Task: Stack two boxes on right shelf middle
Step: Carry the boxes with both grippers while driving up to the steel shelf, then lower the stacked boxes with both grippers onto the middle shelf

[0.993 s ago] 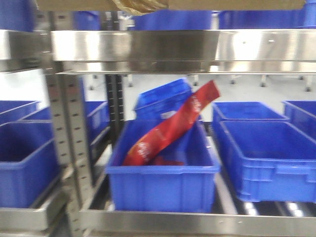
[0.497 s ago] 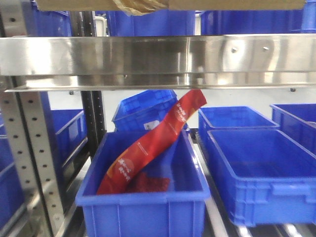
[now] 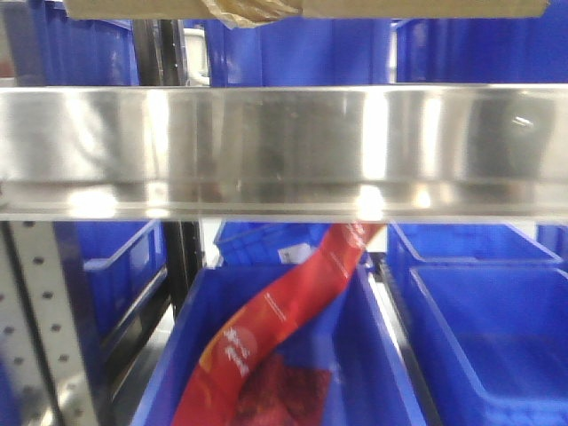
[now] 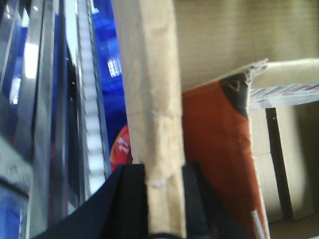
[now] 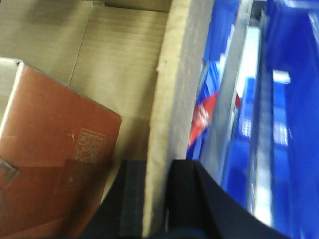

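A brown cardboard box (image 3: 302, 8) with torn yellowish tape (image 3: 238, 11) fills the top edge of the front view, above the steel shelf rail (image 3: 284, 146). I cannot tell two boxes apart there. In the left wrist view my left gripper (image 4: 162, 174) is shut on the box's upright cardboard wall (image 4: 149, 74). My right gripper (image 5: 158, 169) is shut on the opposite cardboard wall (image 5: 174, 74). Inside the open box lies an orange-red carton (image 4: 214, 149), which in the right wrist view shows a printed code (image 5: 50, 164).
Below the rail stands a blue bin (image 3: 373, 355) with a long red packet (image 3: 284, 328) leaning in it. More blue bins (image 3: 488, 328) flank it on both sides and stand on the level above. A perforated steel upright (image 3: 35, 328) is at the left.
The front view has closed in on the shelf: the steel rail has grown and sunk lower in frame, and the bin with the red packet looms larger. The cardboard stays at the top edge.
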Robot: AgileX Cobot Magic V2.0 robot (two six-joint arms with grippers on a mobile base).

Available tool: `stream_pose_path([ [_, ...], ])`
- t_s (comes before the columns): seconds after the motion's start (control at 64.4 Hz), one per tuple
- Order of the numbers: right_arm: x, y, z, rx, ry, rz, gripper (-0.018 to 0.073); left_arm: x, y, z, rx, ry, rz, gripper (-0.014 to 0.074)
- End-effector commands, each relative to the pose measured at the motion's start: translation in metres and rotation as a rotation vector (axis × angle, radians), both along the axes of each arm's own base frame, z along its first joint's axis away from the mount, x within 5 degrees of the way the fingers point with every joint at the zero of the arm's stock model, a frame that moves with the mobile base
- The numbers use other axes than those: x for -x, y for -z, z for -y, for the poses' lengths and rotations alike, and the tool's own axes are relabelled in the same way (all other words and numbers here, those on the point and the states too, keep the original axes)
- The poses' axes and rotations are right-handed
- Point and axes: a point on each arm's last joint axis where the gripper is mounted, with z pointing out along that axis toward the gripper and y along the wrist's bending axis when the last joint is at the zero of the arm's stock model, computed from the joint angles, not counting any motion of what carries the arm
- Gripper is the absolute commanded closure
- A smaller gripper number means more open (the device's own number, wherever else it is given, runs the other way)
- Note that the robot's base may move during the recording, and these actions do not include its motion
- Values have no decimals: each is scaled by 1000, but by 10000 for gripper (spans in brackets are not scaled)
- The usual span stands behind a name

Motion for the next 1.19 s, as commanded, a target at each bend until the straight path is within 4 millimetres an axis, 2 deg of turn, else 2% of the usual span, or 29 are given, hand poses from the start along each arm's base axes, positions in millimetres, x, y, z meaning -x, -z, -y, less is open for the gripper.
stream_pose_path([
  [0.0, 2, -9, 3, -3, 13, 69, 713, 6, -12, -1, 34, 11, 77, 708],
  [1.179, 2, -9, 3, -3, 13, 69, 713, 6, -12, -1, 34, 11, 77, 708],
])
